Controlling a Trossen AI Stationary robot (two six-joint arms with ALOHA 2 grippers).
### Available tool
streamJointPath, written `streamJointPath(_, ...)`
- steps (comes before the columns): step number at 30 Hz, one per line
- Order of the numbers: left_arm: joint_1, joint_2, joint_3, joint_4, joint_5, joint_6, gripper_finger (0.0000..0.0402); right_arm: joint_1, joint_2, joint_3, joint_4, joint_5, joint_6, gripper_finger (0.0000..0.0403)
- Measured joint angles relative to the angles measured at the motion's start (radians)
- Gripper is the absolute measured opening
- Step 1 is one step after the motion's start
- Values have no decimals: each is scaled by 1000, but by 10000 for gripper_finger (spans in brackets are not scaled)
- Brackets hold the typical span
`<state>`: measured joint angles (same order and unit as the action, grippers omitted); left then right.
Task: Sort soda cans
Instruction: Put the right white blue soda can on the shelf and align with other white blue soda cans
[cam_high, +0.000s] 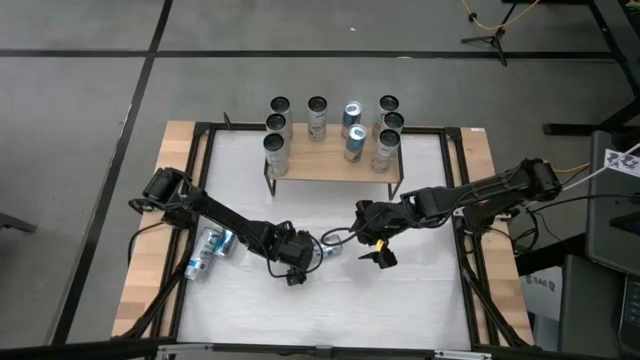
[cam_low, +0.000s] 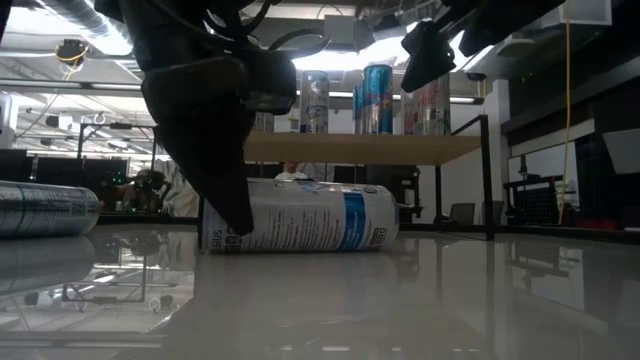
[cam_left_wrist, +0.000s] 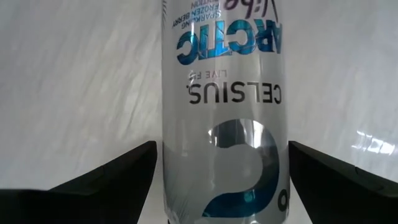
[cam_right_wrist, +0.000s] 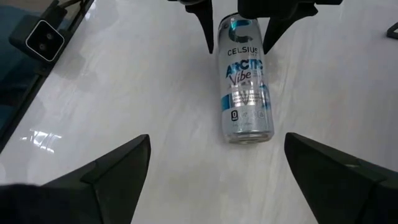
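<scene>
- Near table centre, just below the shelf (cam_high: 330, 176) in the high view, one can (cam_high: 329, 248) lies on its side on the table (cam_high: 420, 300), between the two hands.
- Its long axis runs roughly 9 to 3 o'clock across the table in that view; in the low view the can (cam_low: 300, 216) lies broadside, flat on the surface.
- Left hand (cam_high: 300, 262) sits at the can's 9 o'clock end, fingers apart, one on each side of the body and neither pressing it; its wrist view shows the can (cam_left_wrist: 224, 118) running straight out between the two fingers (cam_left_wrist: 106, 180).
- Right hand (cam_high: 380, 250) waits at about 3 o'clock of the can, a little off and lifted, fingers spread and empty; from its wrist view the can (cam_right_wrist: 244, 93) lies lengthwise ahead, base end toward it.
- Left is the nearer and already straddles the can, so I judge the grasp is its to make: closing across the short width, not along the length.
- Two more cans (cam_high: 210, 248) lie on their sides at about 9 o'clock, under the left arm.
- Sorted cans (cam_high: 355, 140) stand upright on the shelf at 12 o'clock.
</scene>
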<state>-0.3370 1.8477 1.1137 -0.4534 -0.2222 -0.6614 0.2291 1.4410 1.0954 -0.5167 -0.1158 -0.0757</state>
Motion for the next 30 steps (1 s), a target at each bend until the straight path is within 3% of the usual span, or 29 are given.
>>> streamJointPath(5,0,0,0,0,0,8,333,0,0,0,0,0,0,364)
streamJointPath(17,0,0,0,-1,-3,18,242,0,0,0,-1,0,0,364)
streamJointPath(26,1,-30,0,-38,13,131,242,0,0,0,-2,0,-2,364)
streamJointPath(30,1,-46,48,-173,12,179,243,0,0,0,-4,0,-2,364)
